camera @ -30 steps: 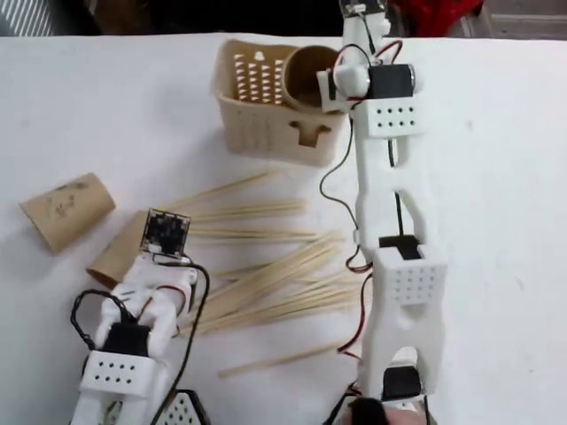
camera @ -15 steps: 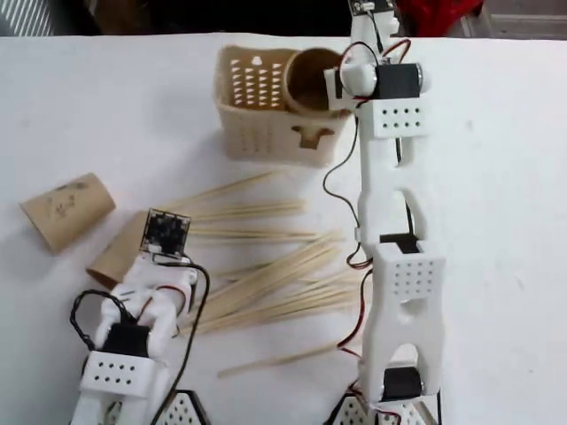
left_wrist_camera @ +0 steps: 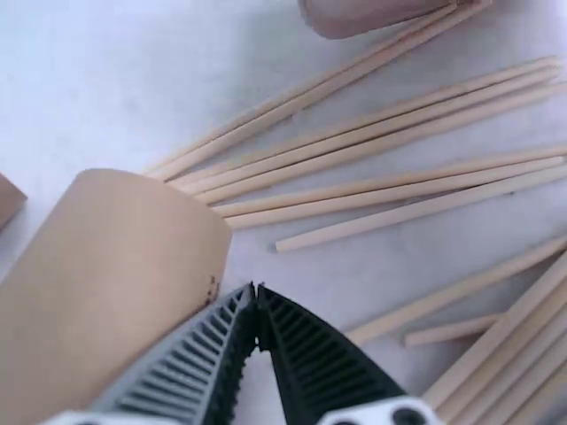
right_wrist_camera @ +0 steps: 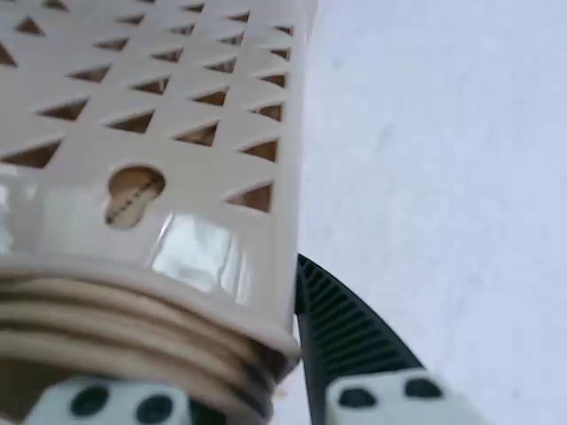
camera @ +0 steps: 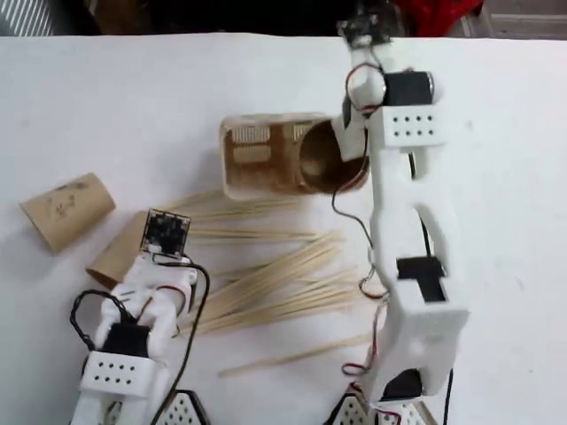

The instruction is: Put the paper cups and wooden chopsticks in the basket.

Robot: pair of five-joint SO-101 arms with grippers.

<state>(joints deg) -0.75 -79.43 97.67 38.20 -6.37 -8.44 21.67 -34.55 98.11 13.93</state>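
Basket (camera: 266, 155) sits on the table (camera: 106, 97) with a cup (camera: 321, 161) inside at its 3 o'clock end. Right claw (camera: 347, 149) pinches that end wall, one finger (right_wrist_camera: 341, 328) outside it and the cup's rim just inside. Chopsticks (camera: 266, 274) lie scattered at the basket's 6 o'clock. Two more cups (camera: 66, 211) lie on their sides toward 8 o'clock. Left claw (left_wrist_camera: 257, 297) is closed on nothing, its tips beside the nearer cup (left_wrist_camera: 106, 266).

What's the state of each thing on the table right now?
basket: tilted, clamped by the right gripper.
cup in basket: inside, by the clamped wall.
far-left cup: on its side on the table.
nearer cup: on its side beside the left gripper.
chopsticks: loose on the table.
left gripper: shut, empty.
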